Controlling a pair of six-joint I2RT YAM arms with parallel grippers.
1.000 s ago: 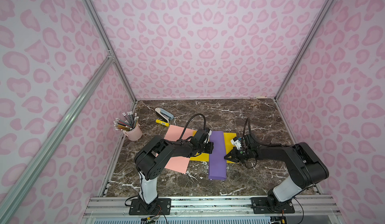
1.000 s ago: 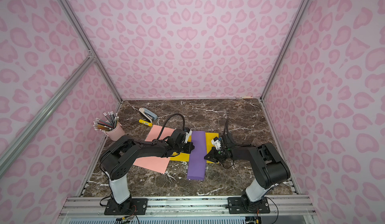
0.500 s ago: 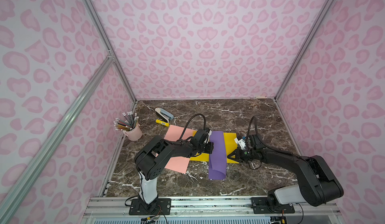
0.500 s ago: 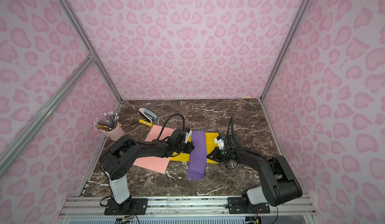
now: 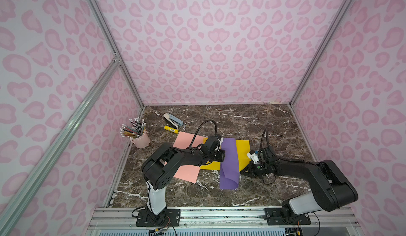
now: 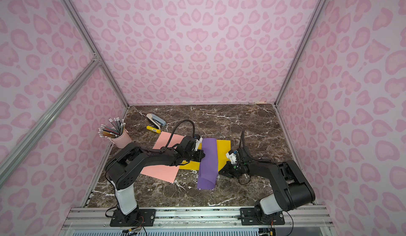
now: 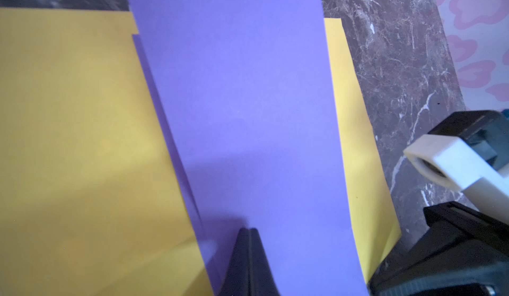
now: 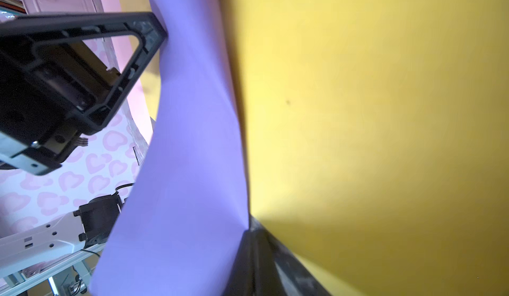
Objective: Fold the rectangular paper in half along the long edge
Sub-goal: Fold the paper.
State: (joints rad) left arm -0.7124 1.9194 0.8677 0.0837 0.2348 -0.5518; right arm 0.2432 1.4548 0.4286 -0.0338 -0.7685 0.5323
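Purple paper (image 5: 229, 158) lay doubled across a yellow sheet (image 5: 242, 149) on the surface (image 5: 252, 118), its near end bulging. Left end effector (image 5: 222, 154), fully closed and empty, pressed the open edges. Right end effector (image 5: 242, 172), likewise closed and empty, touched the folded side. Creasing was judged in hand; next, press along the fold toward the bulge.

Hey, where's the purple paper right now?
In both top views the purple paper lies mid-floor on the marble table, across the yellow sheet, between the left gripper and the right gripper.
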